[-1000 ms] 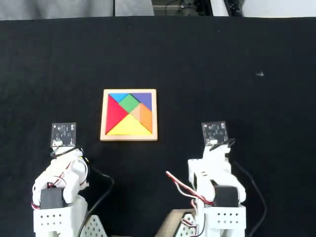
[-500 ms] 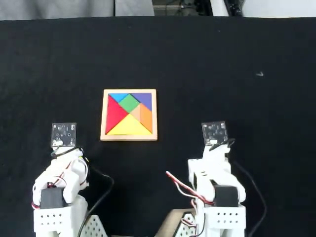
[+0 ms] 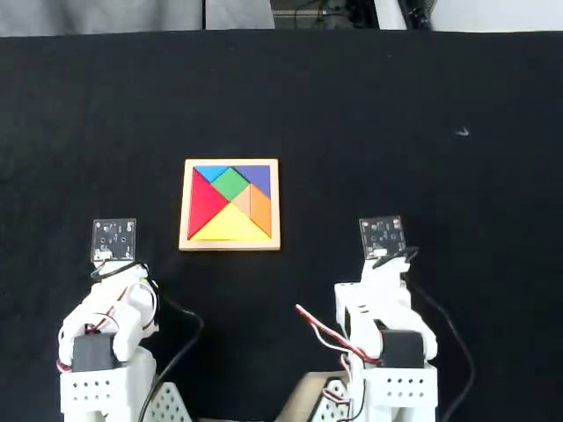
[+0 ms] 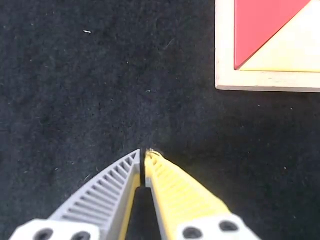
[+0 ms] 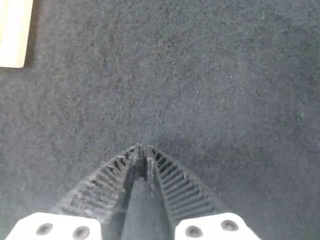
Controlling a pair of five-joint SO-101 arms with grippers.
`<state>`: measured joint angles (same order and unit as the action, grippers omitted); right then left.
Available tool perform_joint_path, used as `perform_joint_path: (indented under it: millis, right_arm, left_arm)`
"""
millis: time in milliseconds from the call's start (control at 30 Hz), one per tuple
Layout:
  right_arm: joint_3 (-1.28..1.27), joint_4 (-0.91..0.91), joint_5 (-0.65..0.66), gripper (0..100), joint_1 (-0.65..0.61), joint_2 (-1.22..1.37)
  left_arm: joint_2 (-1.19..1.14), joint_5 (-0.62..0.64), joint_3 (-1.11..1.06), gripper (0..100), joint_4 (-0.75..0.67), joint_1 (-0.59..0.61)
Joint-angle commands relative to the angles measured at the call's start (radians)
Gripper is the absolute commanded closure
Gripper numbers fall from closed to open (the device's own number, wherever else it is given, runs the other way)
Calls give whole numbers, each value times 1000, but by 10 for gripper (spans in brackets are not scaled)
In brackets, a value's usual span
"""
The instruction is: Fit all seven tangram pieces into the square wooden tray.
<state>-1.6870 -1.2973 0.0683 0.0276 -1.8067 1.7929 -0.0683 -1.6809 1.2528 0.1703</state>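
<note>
Black counter (image 3: 422, 132): the square wooden tray (image 3: 230, 247) lies left of centre, ahead of both arms and nearer the left one.

Tray reads full. I count seven:
- red triangle (image 3: 205, 204)
- yellow triangle (image 3: 230, 229)
- orange piece (image 3: 260, 209)
- purple piece (image 3: 255, 174)
- green square (image 3: 231, 183)
- blue triangle (image 3: 209, 171)
- tan triangle (image 3: 239, 200)

No gaps that I can make out.

Left claw (image 4: 144, 160): pressed together, empty, over bare cloth near the tray's corner. Right claw (image 5: 144, 155): pressed together too, empty, well apart from the tray.

My judgement: placing is done, and the step in hand is checking. I keep both arms parked so nothing nudges the tray. If a piece sat proud, I would tap it straight down with the claw closed, never sideways.
</note>
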Motion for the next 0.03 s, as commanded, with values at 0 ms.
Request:
perform_joint_path:
  millis: [0]
  right_arm:
    - [2, -8, 6, 984, -5, -84]
  left_arm:
    - [3, 6, -21, 968, 6, -5]
